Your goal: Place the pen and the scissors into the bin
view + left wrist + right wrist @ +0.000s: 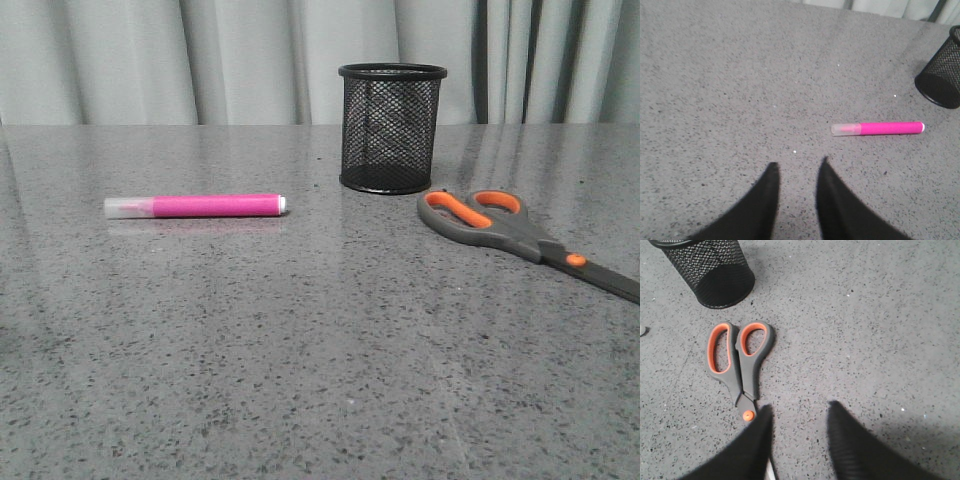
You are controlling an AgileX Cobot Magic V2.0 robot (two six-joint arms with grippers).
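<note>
The pen (877, 128) is seen ahead of the left gripper (797, 170) – the scissors (737, 365) lie beside the right gripper (800, 412), blades probably beneath it, bin (710, 272) beyond.

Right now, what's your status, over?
Left gripper open, empty; right gripper open, empty. Pen and scissors flat on table, outside cup. Nothing blocking.

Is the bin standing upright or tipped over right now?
Upright. In the front view the bin stands on its base on the table, rim level and opening upward; pen and scissors lie outside.
</note>
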